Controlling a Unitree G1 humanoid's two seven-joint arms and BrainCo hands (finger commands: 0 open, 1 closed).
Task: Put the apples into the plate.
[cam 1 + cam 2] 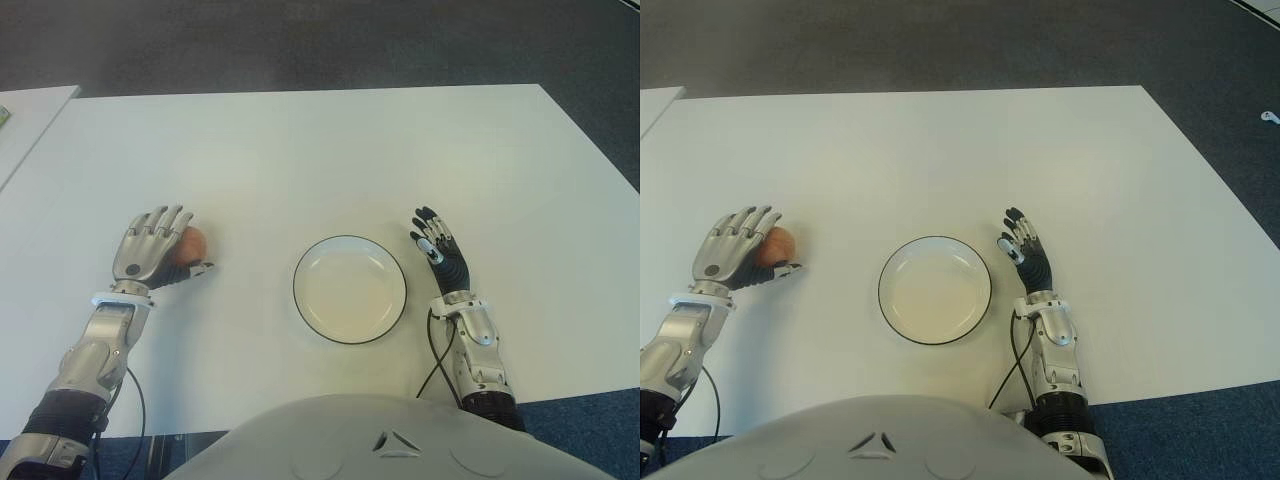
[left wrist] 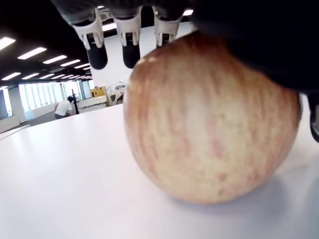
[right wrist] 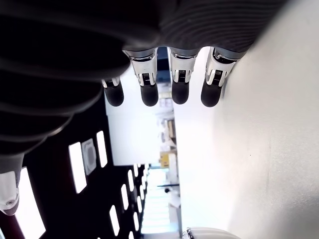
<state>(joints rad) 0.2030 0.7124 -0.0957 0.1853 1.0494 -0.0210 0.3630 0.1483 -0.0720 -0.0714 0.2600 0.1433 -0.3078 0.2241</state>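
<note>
A single reddish-yellow apple [image 1: 193,243] stands on the white table [image 1: 320,150], left of an empty white plate [image 1: 350,290] with a dark rim. My left hand [image 1: 153,247] is at the apple's left side with its palm facing the fruit. Its fingers [image 2: 130,37] reach out straight past the fruit and its thumb is at the apple's side. In the left wrist view the apple [image 2: 209,119] still sits on the tabletop. My right hand [image 1: 438,250] shows just right of the plate, its fingers [image 3: 149,89] straight and holding nothing.
A second white table's corner [image 1: 25,115] shows at the far left. A black cable [image 1: 440,360] runs along my right forearm near the table's front edge. Dark carpet surrounds the table.
</note>
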